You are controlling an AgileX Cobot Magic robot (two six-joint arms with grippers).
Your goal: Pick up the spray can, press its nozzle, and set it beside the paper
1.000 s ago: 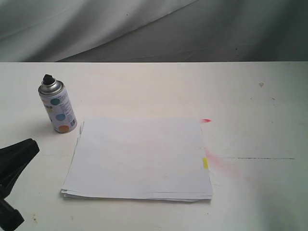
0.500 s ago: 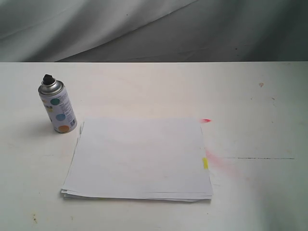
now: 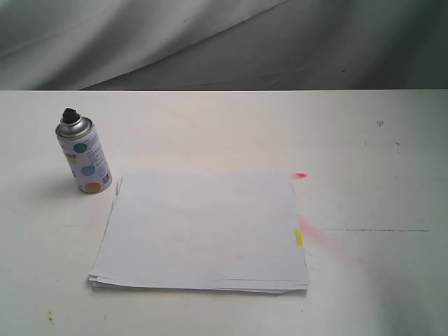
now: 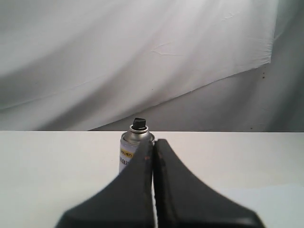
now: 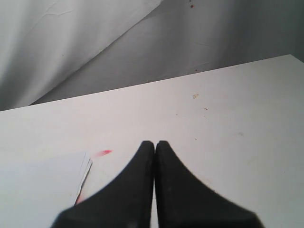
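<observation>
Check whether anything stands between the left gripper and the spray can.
Nothing visible does. The left gripper, shut, points at the spray can, with only table surface showing between them.

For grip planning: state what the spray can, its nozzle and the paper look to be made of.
Spray can: likely metal, shiny silver shoulder, white printed body. Nozzle: matte black, probably plastic. Paper: thin matte white sheets, stacked edges visibly layered.
</observation>
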